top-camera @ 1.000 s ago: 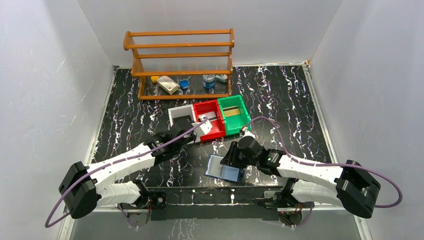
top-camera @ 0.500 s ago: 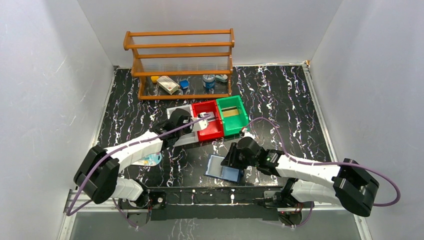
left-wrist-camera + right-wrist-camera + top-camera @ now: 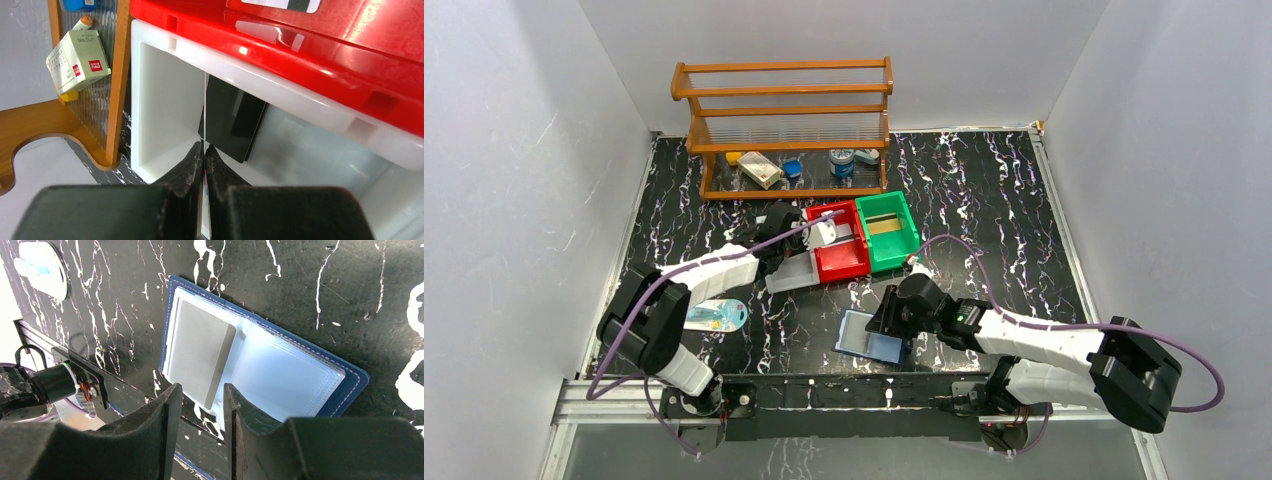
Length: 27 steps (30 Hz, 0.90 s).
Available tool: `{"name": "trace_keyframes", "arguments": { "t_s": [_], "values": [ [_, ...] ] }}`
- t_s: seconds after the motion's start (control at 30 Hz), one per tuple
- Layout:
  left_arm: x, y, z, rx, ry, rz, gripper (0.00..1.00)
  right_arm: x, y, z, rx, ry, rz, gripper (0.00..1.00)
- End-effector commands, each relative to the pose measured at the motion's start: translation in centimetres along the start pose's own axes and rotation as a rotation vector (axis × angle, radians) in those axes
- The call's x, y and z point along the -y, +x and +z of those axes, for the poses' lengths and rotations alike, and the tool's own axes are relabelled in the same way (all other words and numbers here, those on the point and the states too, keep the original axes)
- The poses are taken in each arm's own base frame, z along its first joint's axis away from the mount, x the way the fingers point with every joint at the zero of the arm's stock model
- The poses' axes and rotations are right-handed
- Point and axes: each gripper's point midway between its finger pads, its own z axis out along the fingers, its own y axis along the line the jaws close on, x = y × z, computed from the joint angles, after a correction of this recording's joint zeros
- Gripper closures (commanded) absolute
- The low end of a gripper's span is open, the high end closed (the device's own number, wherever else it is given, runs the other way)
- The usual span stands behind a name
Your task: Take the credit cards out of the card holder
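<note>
The card holder (image 3: 871,338) lies open and flat on the table near the front edge, navy outside with pale blue inner faces (image 3: 280,365). A grey credit card (image 3: 200,352) sits in its left pocket. My right gripper (image 3: 202,387) hovers open just above the holder's near edge, touching nothing. My left gripper (image 3: 204,147) is shut on a thin card (image 3: 205,110) seen edge-on, held upright over the white bin (image 3: 165,100). A black card (image 3: 232,120) lies inside that bin. From above, the left gripper (image 3: 812,232) is at the white and red bins.
Red bin (image 3: 839,258) and green bin (image 3: 889,232) stand side by side mid-table; the red one holds a card. A wooden rack (image 3: 784,120) with small items stands at the back. A white oval packet (image 3: 716,316) lies at the front left.
My left arm has swung away from me toward the bins with the card in its grip, uncovering the oval packet. The right arm and the card holder have stayed put.
</note>
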Motion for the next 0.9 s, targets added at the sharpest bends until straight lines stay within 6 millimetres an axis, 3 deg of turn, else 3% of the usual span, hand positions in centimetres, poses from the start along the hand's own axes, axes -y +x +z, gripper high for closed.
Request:
{"name": "trace_keyframes", "arguments": {
  "t_s": [0.0,0.37,0.53,0.77,0.87],
  "values": [
    [-1.3,-0.9,0.6,0.041,-0.022,-0.035,1.00,-2.0,-1.3,-0.8,0.048,-0.060,-0.013,0.55],
    [-1.1,0.2,2.4,0.039,-0.032,-0.055,0.97,-2.1,-1.4,-0.7,0.052,-0.061,-0.014,0.54],
    [-0.2,0.6,2.7,0.025,0.013,-0.065,0.83,-2.0,-1.3,-0.7,0.047,-0.059,-0.014,0.54],
    [0.3,1.0,3.0,0.007,0.041,-0.084,0.75,-1.9,-1.4,-0.9,0.055,-0.064,-0.010,0.54],
    [0.5,0.8,2.6,0.019,0.055,-0.096,0.62,-1.8,-1.4,-0.9,0.058,-0.063,-0.009,0.53]
  ]
}}
